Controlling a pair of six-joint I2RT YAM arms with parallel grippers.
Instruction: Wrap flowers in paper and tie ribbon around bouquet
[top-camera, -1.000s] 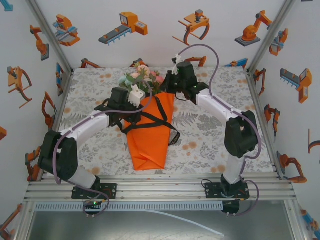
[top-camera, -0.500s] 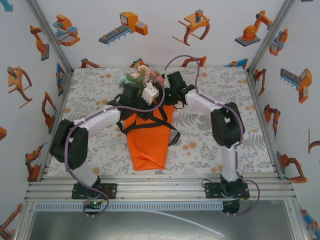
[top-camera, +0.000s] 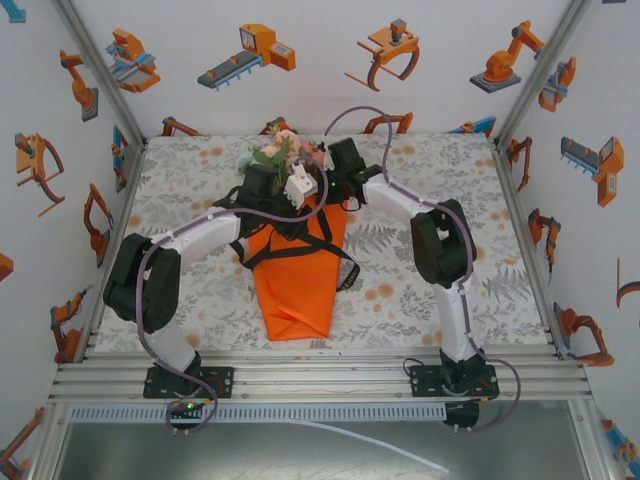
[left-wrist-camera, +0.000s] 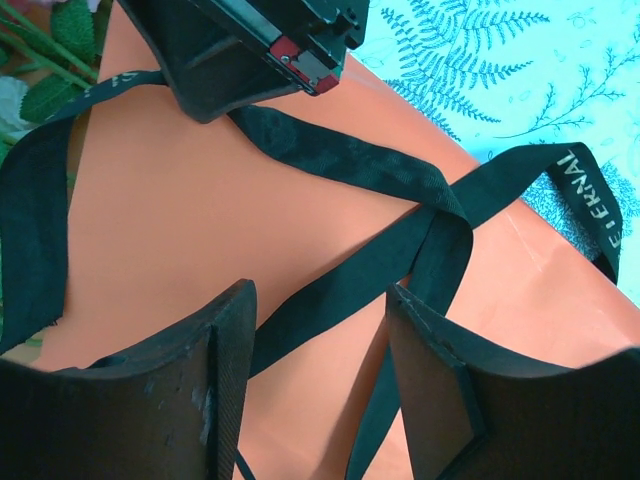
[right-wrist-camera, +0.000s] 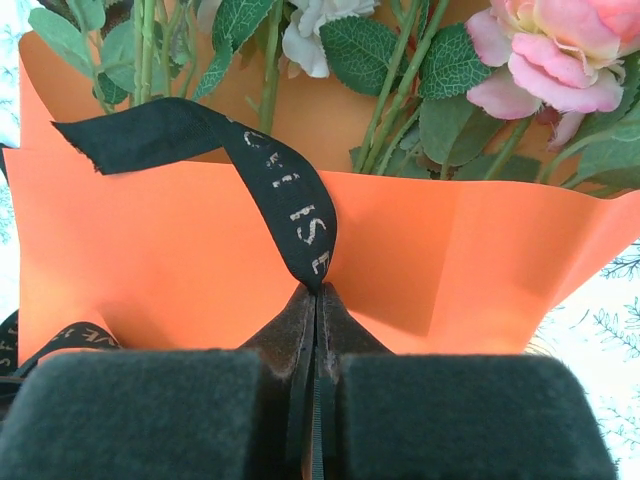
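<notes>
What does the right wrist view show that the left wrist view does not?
Right wrist, not left wrist: the right gripper shut on the ribbon end, and a large pink bloom, partly cut off. Left wrist, not right wrist: the left gripper open above crossed ribbon strands. Both: the orange paper, the black lettered ribbon, green leaves and the fern-print table cover.

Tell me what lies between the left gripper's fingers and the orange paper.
In the left wrist view, one strand of the black ribbon crosses the gap between the fingers of the open left gripper, over the orange paper.
</notes>
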